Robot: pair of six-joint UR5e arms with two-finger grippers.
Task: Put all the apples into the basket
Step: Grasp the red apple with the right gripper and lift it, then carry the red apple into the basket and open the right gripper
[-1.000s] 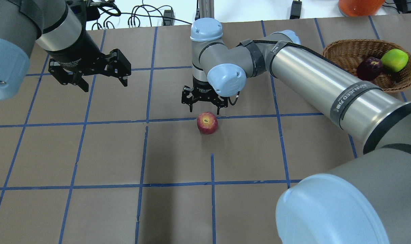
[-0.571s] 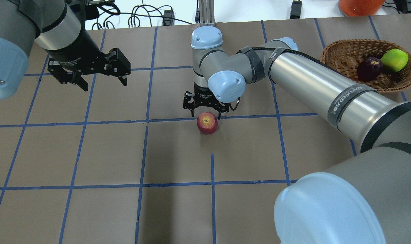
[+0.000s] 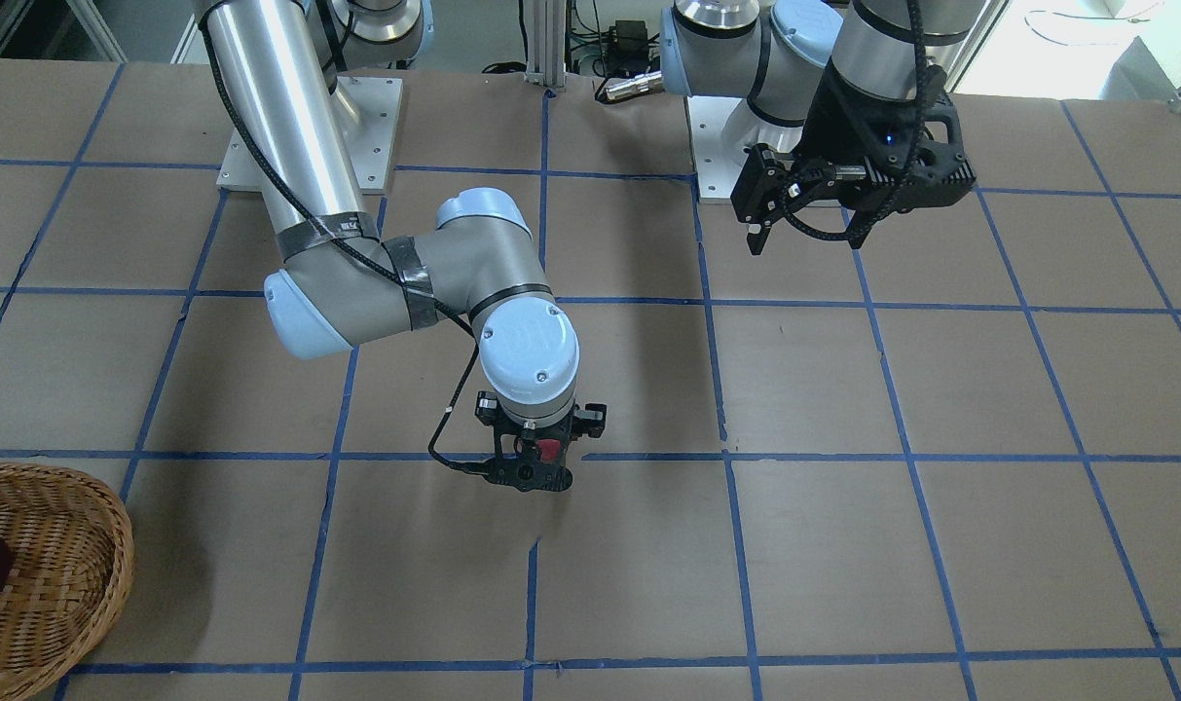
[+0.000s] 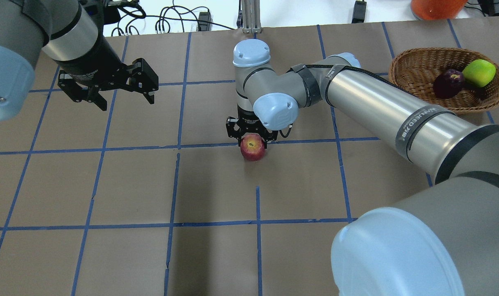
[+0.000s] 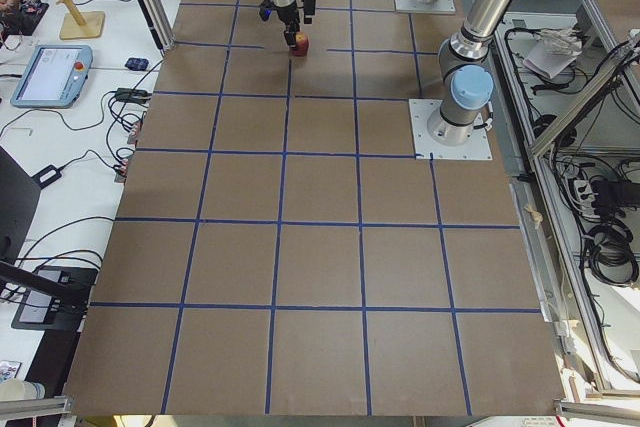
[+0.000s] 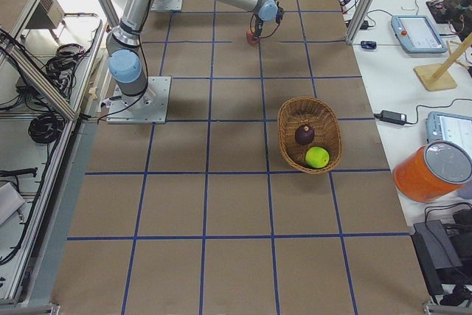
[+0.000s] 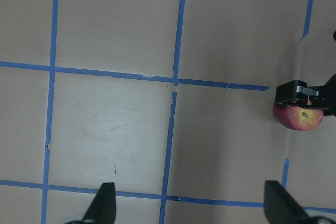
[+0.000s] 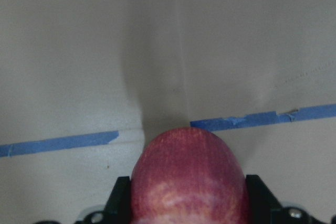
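So the right gripper [image 4: 253,144] is down at table level in the middle of the table [image 4: 130,185], right on top of the red apple [image 4: 252,149]. In the wrist view the apple fills the whole gap and the black fingers [image 8: 122,199] sit against both of its sides with no daylight between them, so I'd call that still closing onto the apple. The apple itself looks like it's resting on the brown paper, just on the near side of a blue tape line [image 4: 208,145], with the stem end facing up.

The left gripper [image 4: 126,100] hangs above the table over on the far left, well apart from the apple. Its jaws are spread wide with nothing between them; its wrist camera just sees brown paper and tape between the two tips, with the red apple off at the right edge.

The basket [image 4: 418,68] sits at the far right of the table. The green apple [image 4: 479,72] and the dark purple apple [image 4: 449,82] are both inside it, side by side and about touching, green one further right. So two are in and the red one is not.
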